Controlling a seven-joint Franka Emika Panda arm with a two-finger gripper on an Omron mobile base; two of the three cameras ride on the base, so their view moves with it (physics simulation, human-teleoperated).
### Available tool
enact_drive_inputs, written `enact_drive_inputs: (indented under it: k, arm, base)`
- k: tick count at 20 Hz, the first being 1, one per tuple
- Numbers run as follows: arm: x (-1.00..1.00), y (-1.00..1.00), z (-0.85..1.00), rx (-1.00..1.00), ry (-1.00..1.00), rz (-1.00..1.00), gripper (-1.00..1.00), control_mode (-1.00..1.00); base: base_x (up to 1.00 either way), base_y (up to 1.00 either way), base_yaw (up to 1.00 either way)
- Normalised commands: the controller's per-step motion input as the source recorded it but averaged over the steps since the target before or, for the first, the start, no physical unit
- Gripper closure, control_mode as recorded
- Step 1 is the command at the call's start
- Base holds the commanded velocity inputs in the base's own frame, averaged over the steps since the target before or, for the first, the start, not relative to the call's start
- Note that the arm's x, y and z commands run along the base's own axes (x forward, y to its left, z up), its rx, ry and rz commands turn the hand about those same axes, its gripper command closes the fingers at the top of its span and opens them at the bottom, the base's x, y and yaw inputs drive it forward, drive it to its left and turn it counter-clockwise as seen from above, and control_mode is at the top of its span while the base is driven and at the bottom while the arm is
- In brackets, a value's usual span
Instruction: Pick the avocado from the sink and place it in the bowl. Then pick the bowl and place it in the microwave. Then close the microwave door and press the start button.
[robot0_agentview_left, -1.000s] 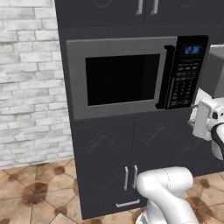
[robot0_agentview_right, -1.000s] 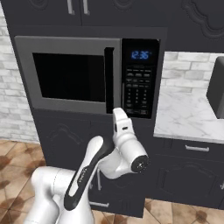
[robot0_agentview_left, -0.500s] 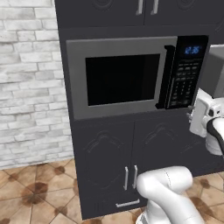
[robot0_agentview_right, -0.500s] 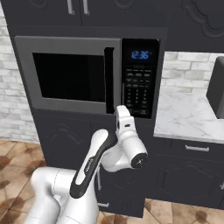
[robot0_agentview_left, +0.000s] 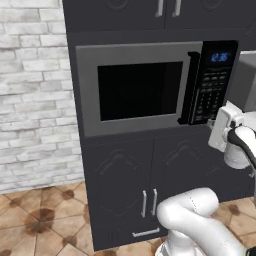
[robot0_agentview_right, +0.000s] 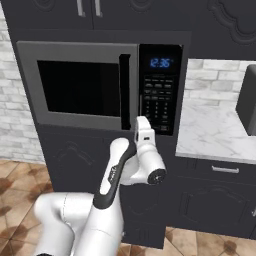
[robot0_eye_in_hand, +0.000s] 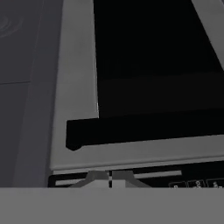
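Note:
The microwave (robot0_agentview_left: 90, 65) has its microwave door (robot0_agentview_left: 137, 90) closed, and the black handle (robot0_agentview_left: 189, 87) stands beside the keypad (robot0_agentview_left: 212, 90). My gripper (robot0_agentview_left: 210, 122) is shut with nothing in it, its tips at the lower edge of the keypad (robot0_agentview_right: 159, 97). In the hand view the fingertips (robot0_eye_in_hand: 98, 178) meet just over the keypad's edge (robot0_eye_in_hand: 192, 181), below the handle (robot0_eye_in_hand: 144, 129) and the door frame (robot0_eye_in_hand: 78, 87). The avocado and the bowl are hidden; the dark glass (robot0_agentview_right: 80, 85) shows nothing inside. The sink is out of view.
Dark cabinet doors (robot0_agentview_left: 145, 190) run below the microwave. A marble counter (robot0_agentview_right: 215, 130) lies to its right, with a dark grey appliance (robot0_agentview_right: 247, 97) on it. A white brick wall (robot0_agentview_left: 30, 100) is on the left, and the floor (robot0_agentview_left: 35, 225) is brown tile.
The jaws have closed from wide open to shut. The hand has edged in toward the bottom of the keypad. The microwave door stays closed.

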Motion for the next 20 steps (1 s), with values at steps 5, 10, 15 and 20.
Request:
enact_drive_inputs:
  k: [5,10,15,20]
  arm:
    - [0.34,-0.07,-0.04,0.06,0.0,-0.02,1.0,-1.0]
    - [0.29,-0.08,-0.09,0.04,0.0,-0.01,1.0,-1.0]
    - [0.22,-0.11,-0.16,0.01,0.0,0.0,1.0,-1.0]
    - [0.21,-0.17,-0.19,0.01,0.0,0.0,1.0,-1.0]
  base:
    - [0.0,0.0,0.0]
    - [0.0,0.0,0.0]
    - [0.0,0.0,0.0]
    - [0.0,0.0,0.0]
